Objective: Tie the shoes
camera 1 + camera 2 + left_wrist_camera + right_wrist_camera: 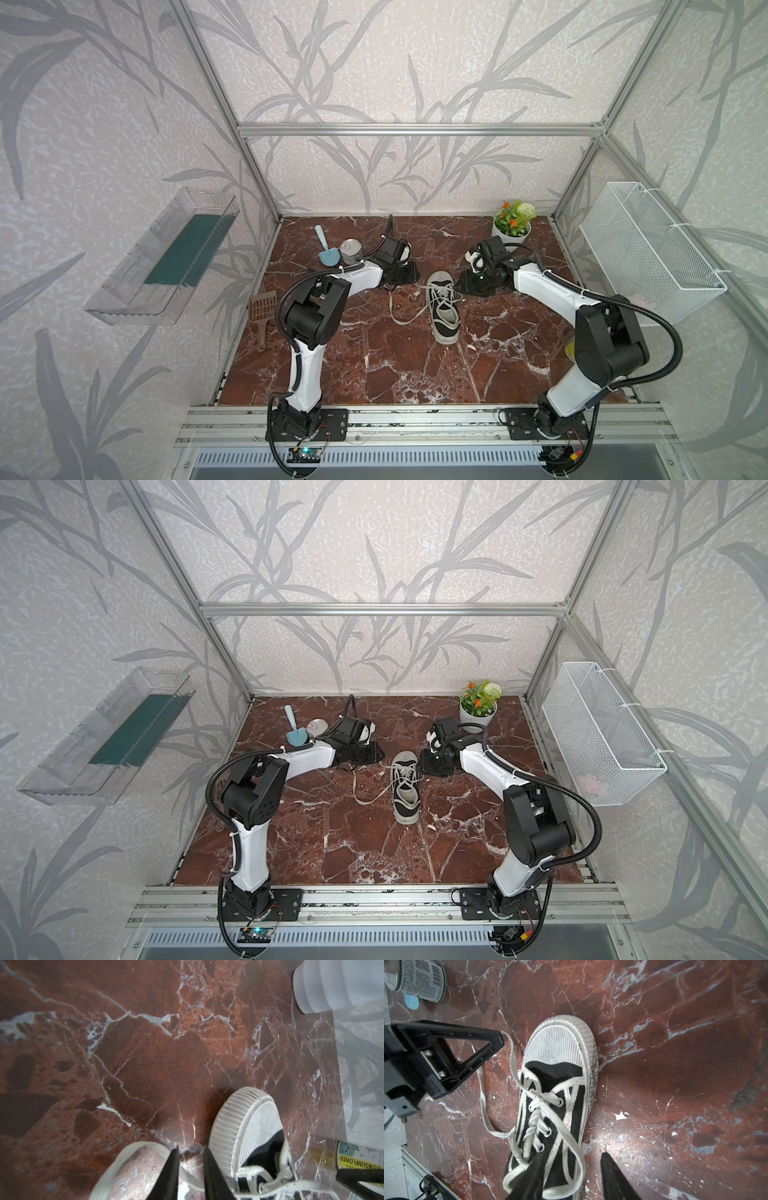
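sneaker (444,309): black canvas low-top, white sole; stands upright mid red marble table (374,365), toe cap far, heel near
laces (548,1097): white, untied; one strand loops over the table left of the sneaker
left gripper (190,1149): just left of the sneaker's far end; fingers narrow, slim gap, a strand crossing it; pinched or only straddled, cannot tell
right gripper (572,1154): just right of the sneaker's far end; jaws fairly wide, gripping nothing; one finger over the laced upper, other over bare table
far left: tin can (351,251) beside pale blue trowel (326,251)
far right: potted plant (512,226)
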Robot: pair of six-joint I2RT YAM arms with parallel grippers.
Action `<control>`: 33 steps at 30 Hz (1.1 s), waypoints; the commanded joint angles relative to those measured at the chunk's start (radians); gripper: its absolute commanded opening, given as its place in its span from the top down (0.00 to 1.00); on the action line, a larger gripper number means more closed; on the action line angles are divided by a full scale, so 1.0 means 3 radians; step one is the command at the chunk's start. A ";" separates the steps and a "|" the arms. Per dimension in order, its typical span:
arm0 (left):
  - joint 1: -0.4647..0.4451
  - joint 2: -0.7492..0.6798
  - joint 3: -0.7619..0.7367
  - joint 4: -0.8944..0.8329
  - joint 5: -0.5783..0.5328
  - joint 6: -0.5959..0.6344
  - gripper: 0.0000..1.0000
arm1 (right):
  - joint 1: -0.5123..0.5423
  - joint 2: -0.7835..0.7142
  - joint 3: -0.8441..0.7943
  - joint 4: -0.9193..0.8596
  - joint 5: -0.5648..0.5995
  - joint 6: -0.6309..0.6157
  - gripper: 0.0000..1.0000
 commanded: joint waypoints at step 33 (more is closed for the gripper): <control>0.0055 -0.0269 -0.0701 0.0106 -0.0171 -0.0236 0.84 | -0.0005 -0.0197 -0.0451 -0.0033 -0.0085 0.0060 0.56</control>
